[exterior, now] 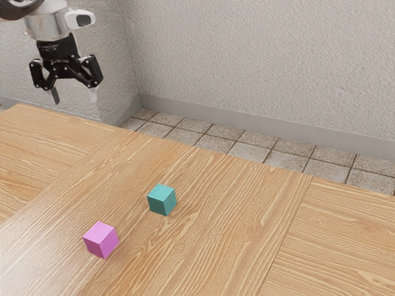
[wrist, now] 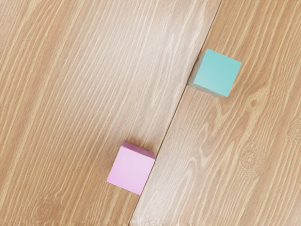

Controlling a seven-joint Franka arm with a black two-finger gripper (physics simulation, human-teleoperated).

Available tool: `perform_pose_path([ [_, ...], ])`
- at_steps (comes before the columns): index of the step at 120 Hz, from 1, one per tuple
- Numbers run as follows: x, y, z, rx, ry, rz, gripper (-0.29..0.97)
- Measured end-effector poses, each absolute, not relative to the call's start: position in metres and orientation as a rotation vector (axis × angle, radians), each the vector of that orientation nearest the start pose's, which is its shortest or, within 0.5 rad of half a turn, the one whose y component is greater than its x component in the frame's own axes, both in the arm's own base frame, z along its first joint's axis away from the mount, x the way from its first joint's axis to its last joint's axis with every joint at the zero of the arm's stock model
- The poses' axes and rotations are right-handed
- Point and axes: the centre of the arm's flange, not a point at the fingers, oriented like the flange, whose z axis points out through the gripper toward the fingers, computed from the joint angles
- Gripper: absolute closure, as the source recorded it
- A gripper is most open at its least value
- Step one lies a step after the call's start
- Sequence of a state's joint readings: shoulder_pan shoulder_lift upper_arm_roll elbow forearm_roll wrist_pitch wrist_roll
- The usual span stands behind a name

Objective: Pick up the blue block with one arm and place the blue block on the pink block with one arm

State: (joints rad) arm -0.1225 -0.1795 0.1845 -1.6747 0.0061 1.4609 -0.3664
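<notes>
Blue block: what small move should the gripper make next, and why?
Probably carry the open gripper down and toward the exterior view's right until it hangs above the blue block. The gripper is high over the far edge of the table, empty, and the blue block lies untouched, apart from the pink block.

Side elevation of the manipulator. The arm [exterior: 49, 21] is seen entering at the exterior view's upper left, its pale, silver-grey wrist section directed downward. The black gripper [exterior: 74, 96] is carried directly beneath the wrist and is pointed almost straight down. Its two fingers [exterior: 55, 94] are spread well apart, and nothing is gripped between them. The hand is shown raised high, and no surface is touched by either fingertip.
</notes>
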Motion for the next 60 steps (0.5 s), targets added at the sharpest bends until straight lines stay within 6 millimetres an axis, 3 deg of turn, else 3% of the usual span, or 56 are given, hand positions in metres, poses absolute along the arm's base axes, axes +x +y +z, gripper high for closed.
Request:
perform_pose_path([
  [21,0.479,0.038,0.654,-3.029,-0.875,0.099,0.0],
  [33,0.471,0.012,0.659,-3.021,-0.883,0.122,0.0],
  [39,0.49,0.006,0.633,-2.997,-0.865,0.179,0.0],
  [52,0.552,0.002,0.537,-2.958,-0.794,0.296,0.0],
  [60,0.575,0.0,0.496,-2.966,-0.741,0.299,0.0],
])
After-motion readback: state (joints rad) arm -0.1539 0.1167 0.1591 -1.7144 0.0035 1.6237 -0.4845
